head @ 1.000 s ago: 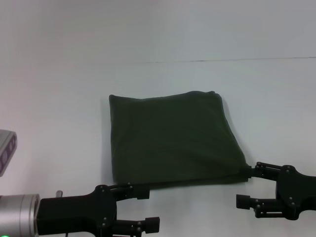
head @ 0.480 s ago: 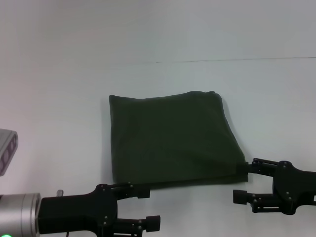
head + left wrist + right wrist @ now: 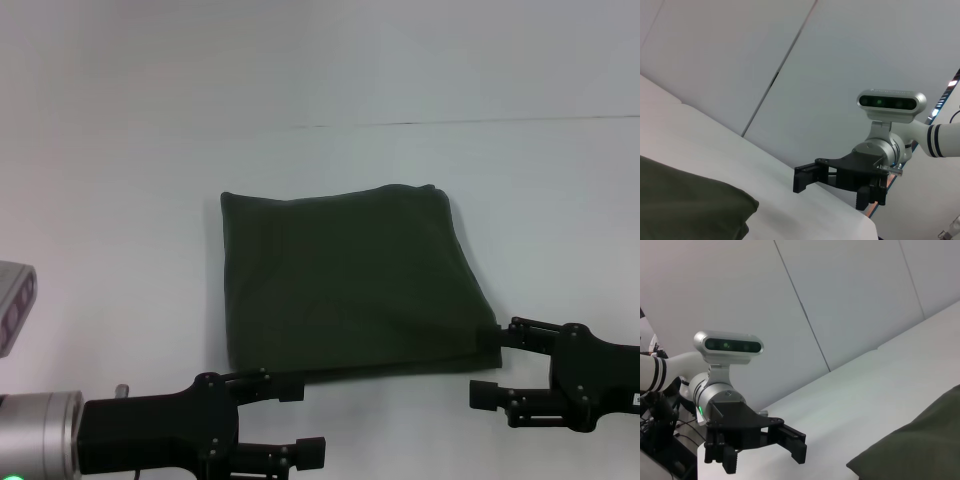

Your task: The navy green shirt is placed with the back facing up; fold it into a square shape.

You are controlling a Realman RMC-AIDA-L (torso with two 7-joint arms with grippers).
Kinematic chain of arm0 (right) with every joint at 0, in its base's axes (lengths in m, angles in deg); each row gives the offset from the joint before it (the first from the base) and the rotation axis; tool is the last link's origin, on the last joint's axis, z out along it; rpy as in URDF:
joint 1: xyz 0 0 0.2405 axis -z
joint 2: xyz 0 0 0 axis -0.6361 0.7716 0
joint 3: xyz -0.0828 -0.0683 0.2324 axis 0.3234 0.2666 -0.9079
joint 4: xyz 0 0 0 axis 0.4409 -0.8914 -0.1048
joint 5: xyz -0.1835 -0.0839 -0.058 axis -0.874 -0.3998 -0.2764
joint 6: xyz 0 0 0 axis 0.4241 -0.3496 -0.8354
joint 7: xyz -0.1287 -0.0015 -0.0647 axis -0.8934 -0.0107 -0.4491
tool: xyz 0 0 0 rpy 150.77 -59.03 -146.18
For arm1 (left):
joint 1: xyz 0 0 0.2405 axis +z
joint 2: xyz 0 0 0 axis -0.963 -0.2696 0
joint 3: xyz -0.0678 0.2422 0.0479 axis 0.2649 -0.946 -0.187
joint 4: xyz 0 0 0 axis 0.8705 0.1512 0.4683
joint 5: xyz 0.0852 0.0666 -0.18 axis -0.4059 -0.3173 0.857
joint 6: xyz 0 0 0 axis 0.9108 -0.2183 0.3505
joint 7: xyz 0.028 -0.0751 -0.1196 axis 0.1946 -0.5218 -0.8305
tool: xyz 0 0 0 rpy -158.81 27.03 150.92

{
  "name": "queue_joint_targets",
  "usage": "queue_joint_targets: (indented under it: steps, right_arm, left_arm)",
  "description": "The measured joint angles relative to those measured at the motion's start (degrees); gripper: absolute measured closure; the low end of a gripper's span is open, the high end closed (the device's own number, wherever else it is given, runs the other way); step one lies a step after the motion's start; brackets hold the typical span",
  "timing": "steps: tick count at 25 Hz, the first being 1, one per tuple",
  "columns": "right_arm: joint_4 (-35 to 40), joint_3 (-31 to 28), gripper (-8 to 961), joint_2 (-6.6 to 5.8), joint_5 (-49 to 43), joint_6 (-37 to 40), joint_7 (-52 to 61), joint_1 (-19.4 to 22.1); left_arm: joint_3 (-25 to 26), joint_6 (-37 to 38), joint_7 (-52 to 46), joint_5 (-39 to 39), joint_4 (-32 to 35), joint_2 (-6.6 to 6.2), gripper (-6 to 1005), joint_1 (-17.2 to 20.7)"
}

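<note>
The navy green shirt [image 3: 350, 280] lies folded square; left gripper [image 3: 305, 420] and right gripper [image 3: 492, 365], both spread apart, sit at its near corners

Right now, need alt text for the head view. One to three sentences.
A dark olive-green shirt, folded into a rough square, lies flat on a white table. Both black end effectors sit open at the near edge: the left end effector just below the shirt's near left corner, the right end effector beside its near right corner.
</note>
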Motion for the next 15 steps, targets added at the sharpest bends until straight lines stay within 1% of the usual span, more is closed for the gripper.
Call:
queue_joint_targets:
  steps: [15]
  right_arm:
    - [0.2, 0.0, 55, 0.06, 0.2, 0.0, 0.0, -0.2]
  left_arm:
    - [0.3, 0.0, -0.1, 0.0, 0.2, 0.0, 94, -0.1]
